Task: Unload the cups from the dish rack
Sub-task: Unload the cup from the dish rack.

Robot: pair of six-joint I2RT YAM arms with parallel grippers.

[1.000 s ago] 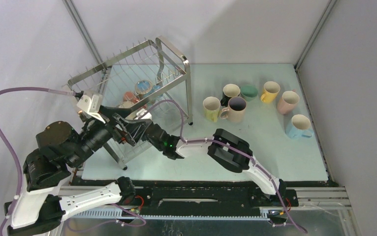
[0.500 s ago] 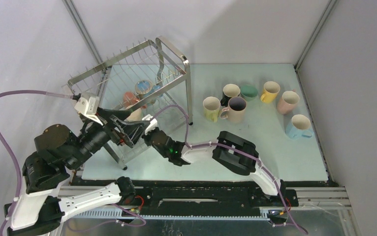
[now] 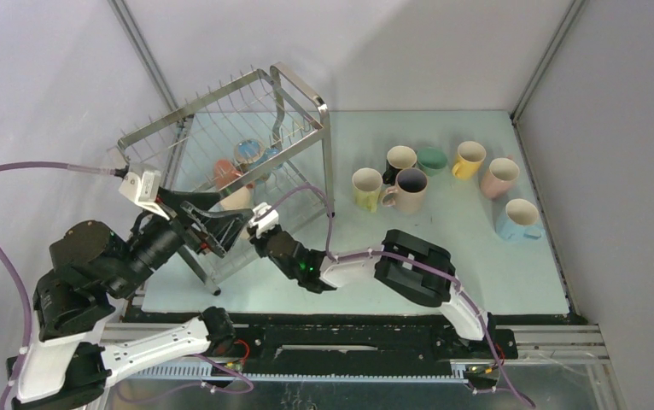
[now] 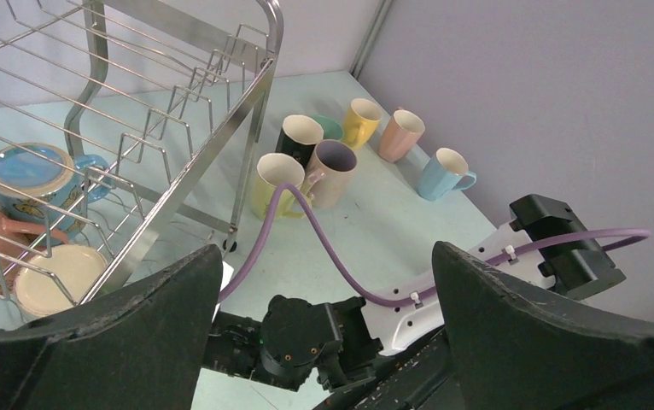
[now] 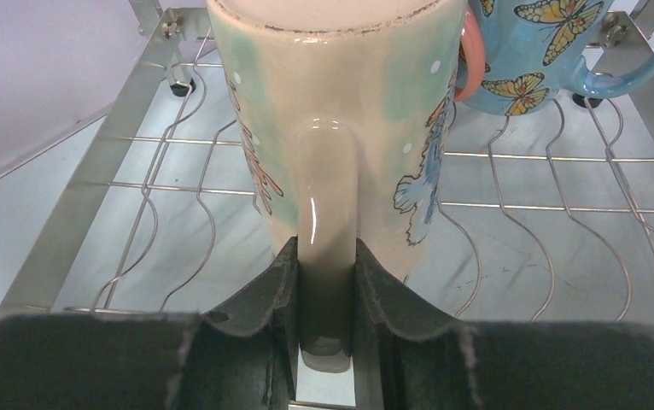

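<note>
Rack (image 3: 324,128) with three mugs (image 4: 29,175), beige mug (image 5: 332,94) gripped

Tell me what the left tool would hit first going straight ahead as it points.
Not the right arm's black wrist, which is well below the line of the open left tool; what it would hit first is unclear.

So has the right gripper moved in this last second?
Yes. In the top view the right gripper, shut on the handle of the cream mug, has drawn back toward the near edge of the table, away from the dish rack.
</note>
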